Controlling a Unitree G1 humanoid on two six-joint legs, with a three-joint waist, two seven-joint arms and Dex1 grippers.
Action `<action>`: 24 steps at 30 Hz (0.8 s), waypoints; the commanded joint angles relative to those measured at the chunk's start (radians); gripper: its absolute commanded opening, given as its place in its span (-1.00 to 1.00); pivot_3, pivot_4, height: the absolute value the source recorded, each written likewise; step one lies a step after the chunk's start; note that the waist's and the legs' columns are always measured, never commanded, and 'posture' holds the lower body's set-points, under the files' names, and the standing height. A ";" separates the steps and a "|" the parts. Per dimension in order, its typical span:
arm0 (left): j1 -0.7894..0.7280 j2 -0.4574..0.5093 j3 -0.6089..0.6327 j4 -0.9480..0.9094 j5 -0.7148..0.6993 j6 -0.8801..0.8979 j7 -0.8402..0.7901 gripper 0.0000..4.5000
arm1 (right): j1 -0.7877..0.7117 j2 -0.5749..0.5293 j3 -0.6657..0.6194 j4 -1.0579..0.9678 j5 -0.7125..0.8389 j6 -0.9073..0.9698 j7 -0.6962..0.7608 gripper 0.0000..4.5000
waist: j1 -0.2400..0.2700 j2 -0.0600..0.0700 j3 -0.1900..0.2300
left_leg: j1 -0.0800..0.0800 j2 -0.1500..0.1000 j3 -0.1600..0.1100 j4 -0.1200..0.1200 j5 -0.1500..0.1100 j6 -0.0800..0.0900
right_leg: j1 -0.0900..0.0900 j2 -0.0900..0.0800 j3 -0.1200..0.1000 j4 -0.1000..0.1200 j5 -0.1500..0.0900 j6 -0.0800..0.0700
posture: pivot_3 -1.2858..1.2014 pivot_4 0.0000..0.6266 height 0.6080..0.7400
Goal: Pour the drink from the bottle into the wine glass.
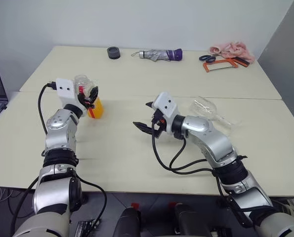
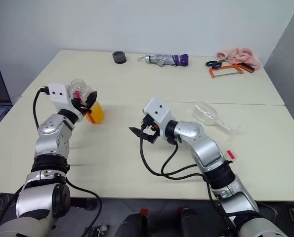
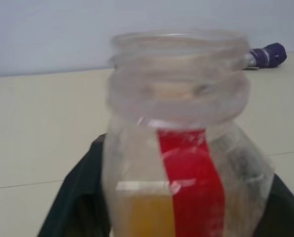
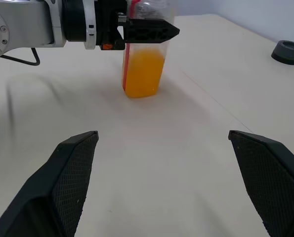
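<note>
Standing bottle [image 4: 143, 59] between left tool [image 1: 91, 97] fingers, seemingly touching.

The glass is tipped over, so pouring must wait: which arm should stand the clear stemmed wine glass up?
Right. Its open, empty right gripper is nearer the wine glass lying on its side; the left gripper is at the clear plastic bottle with the red stripe.

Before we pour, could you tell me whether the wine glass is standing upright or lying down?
Lying down. The wine glass rests on its side on the table, beyond the right arm.
</note>
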 commanded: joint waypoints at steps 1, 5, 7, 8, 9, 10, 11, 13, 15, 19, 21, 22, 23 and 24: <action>0.014 -0.003 0.004 -0.023 -0.002 -0.034 0.003 0.78 | -0.013 0.009 -0.019 -0.046 0.000 -0.005 0.007 1.00 | 0.000 0.000 0.000 | 0.000 0.000 0.000 0.000 0.000 0.000 | 0.000 0.000 0.000 0.000 0.000 0.000 | 0.03 -0.52 1.00; 0.038 -0.014 -0.001 -0.043 0.002 -0.043 0.014 0.98 | -0.005 0.009 -0.021 -0.058 0.002 0.005 0.005 1.00 | 0.000 0.000 0.000 | 0.000 0.000 0.000 0.000 0.000 0.000 | 0.000 0.000 0.000 0.000 0.000 0.000 | 0.03 -0.52 1.00; 0.059 -0.020 -0.004 -0.059 0.008 -0.047 0.025 0.98 | 0.003 0.004 -0.020 -0.068 0.004 0.011 0.008 1.00 | 0.000 0.000 0.000 | 0.000 0.000 0.000 0.000 0.000 0.000 | 0.000 0.000 0.000 0.000 0.000 0.000 | 0.03 -0.52 1.00; 0.067 -0.022 -0.004 -0.066 0.010 -0.048 0.030 0.98 | 0.006 0.003 -0.020 -0.072 0.005 0.014 0.009 1.00 | 0.000 0.000 0.000 | 0.000 0.000 0.000 0.000 0.000 0.000 | 0.000 0.000 0.000 0.000 0.000 0.000 | 0.03 -0.52 1.00; 0.078 -0.025 -0.006 -0.074 0.014 -0.046 0.035 0.98 | 0.012 0.000 -0.020 -0.077 0.005 0.017 0.010 1.00 | 0.000 0.000 0.000 | 0.000 0.000 0.000 0.000 0.000 0.000 | 0.000 0.000 0.000 0.000 0.000 0.000 | 0.03 -0.52 1.00; 0.089 -0.027 -0.006 -0.082 0.016 -0.043 0.044 0.98 | 0.018 -0.003 -0.021 -0.082 0.005 0.021 0.011 1.00 | 0.000 0.000 0.000 | 0.000 0.000 0.000 0.000 0.000 0.000 | 0.000 0.000 0.000 0.000 0.000 0.000 | 0.03 -0.52 1.00; 0.099 -0.031 -0.004 -0.090 0.014 -0.038 0.050 0.98 | 0.024 -0.006 -0.021 -0.088 0.005 0.023 0.012 1.00 | 0.000 0.000 0.000 | 0.000 0.000 0.000 0.000 0.000 0.000 | 0.000 0.000 0.000 0.000 0.000 0.000 | 0.03 -0.52 1.00; 0.115 -0.032 -0.006 -0.105 0.023 -0.039 0.067 0.98 | 0.031 -0.009 -0.023 -0.096 0.007 0.029 0.013 1.00 | 0.000 0.000 0.000 | 0.000 0.001 0.000 0.000 0.000 0.000 | 0.000 -0.001 0.000 0.000 0.000 0.000 | 0.03 -0.52 1.00; 0.140 -0.041 -0.004 -0.129 0.021 -0.041 0.079 0.98 | 0.042 -0.017 -0.026 -0.103 0.009 0.034 0.016 1.00 | 0.000 0.000 0.000 | 0.000 0.001 0.000 0.000 0.000 0.000 | 0.000 -0.001 0.000 0.000 0.000 0.000 | 0.03 -0.52 1.00; 0.189 -0.062 -0.002 -0.183 0.017 -0.034 0.109 0.98 | 0.059 -0.030 -0.031 -0.107 0.008 0.041 0.021 1.00 | 0.000 0.000 0.000 | 0.000 0.001 -0.001 0.000 0.000 0.000 | 0.000 -0.001 0.000 0.000 0.000 0.000 | 0.03 -0.52 1.00; 0.213 -0.071 -0.005 -0.210 0.021 -0.024 0.121 0.98 | 0.066 -0.033 -0.034 -0.110 0.005 0.044 0.020 1.00 | 0.000 0.000 0.000 | 0.000 0.001 -0.001 0.000 0.000 0.000 | 0.000 -0.001 0.000 0.000 0.000 0.000 | 0.03 -0.52 1.00; 0.225 -0.074 -0.008 -0.222 0.025 -0.023 0.127 0.98 | 0.070 -0.035 -0.037 -0.114 0.006 0.046 0.020 1.00 | 0.000 0.000 0.000 | 0.000 0.001 -0.001 0.000 0.000 0.000 | 0.000 -0.001 0.000 0.000 0.000 0.000 | 0.03 -0.52 1.00; 0.235 -0.077 -0.010 -0.235 0.027 -0.021 0.131 0.98 | 0.074 -0.037 -0.040 -0.117 0.006 0.048 0.019 1.00 | 0.000 0.000 0.000 | 0.000 0.001 -0.001 0.000 0.000 0.000 | 0.000 -0.001 0.000 0.000 0.000 0.000 | 0.03 -0.52 1.00; 0.249 -0.077 -0.011 -0.252 0.027 -0.016 0.131 0.98 | 0.082 -0.041 -0.043 -0.125 0.005 0.051 0.017 1.00 | 0.001 0.000 0.000 | 0.000 0.001 -0.001 0.000 0.000 0.000 | 0.000 -0.001 0.000 0.000 0.000 0.000 | 0.03 -0.52 1.00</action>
